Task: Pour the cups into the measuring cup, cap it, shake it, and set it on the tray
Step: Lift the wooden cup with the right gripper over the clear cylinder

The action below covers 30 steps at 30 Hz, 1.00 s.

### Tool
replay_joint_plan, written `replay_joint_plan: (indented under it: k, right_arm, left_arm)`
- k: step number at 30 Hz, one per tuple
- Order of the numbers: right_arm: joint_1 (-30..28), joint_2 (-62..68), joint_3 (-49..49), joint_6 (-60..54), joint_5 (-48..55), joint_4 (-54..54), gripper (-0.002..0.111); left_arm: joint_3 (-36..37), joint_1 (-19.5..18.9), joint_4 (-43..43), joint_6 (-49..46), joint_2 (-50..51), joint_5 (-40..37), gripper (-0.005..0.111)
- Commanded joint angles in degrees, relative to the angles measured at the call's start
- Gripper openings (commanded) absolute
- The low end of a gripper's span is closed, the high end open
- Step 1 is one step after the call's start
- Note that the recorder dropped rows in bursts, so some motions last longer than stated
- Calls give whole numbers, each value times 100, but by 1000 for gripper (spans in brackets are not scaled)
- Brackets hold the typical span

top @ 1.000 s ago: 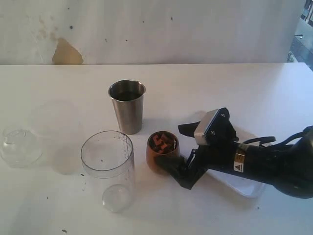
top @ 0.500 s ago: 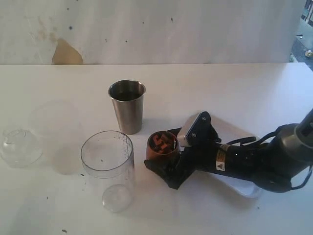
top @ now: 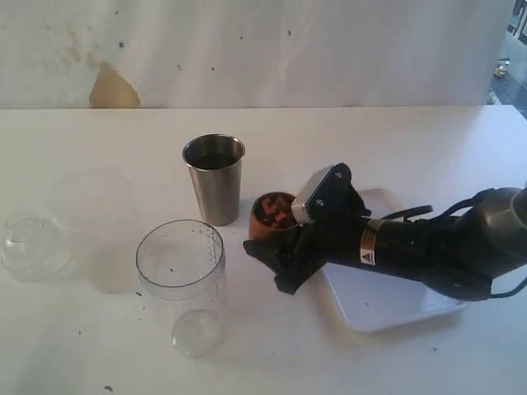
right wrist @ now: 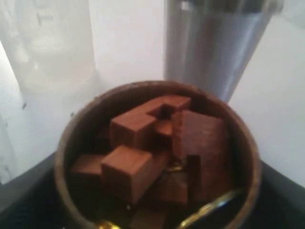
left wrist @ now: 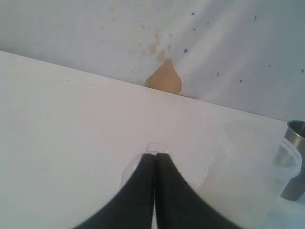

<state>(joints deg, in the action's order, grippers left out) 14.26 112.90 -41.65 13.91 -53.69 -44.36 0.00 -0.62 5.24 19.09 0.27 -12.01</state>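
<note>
My right gripper (top: 268, 233) is shut on the brown wooden cup (top: 272, 212) and holds it on the table, to the right of the steel tumbler (top: 214, 179) and the clear measuring cup (top: 181, 267). In the right wrist view the wooden cup (right wrist: 157, 157) is full of brown blocks, with the tumbler (right wrist: 214, 43) and the measuring cup (right wrist: 47, 43) behind it. The clear dome cap (top: 33, 247) lies at the far left. In the left wrist view my left gripper (left wrist: 155, 154) is shut and empty in front of the cap (left wrist: 155, 146). The white tray (top: 379, 309) lies under the right arm.
A frosted plastic cup (top: 97, 226) stands between the cap and the measuring cup; it also appears in the left wrist view (left wrist: 248, 167). A wall with a brown stain (top: 113, 89) bounds the far table edge.
The right gripper slid left around the wooden cup and closed on it. More of the tray now shows. The left gripper has not moved.
</note>
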Motion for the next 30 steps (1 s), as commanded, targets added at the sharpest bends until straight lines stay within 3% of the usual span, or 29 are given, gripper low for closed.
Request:
replay_joint_plan:
  k: [1,4,9,13,30]
  right_arm:
    - [-1,-806,4,150,-151,-196,0]
    - [141,-1395,-11,127,58,-207,0]
    - [798,-2082,-534,64,1834,-211,0]
    - [1212,-2153,-1018,-366,2689,-211,0]
    - [1942,-2133,-1183,-3352,3433,-222,0]
  left_arm:
    - [0,-5,34,15,-27,84,1]
    - [0,-5,34,15,-27,84,1]
    - [0,-5,34,15,-27,84,1]
    - [0,-5,34,15,-27,84,1]
    - [0,-5,34,15,-27,84,1]
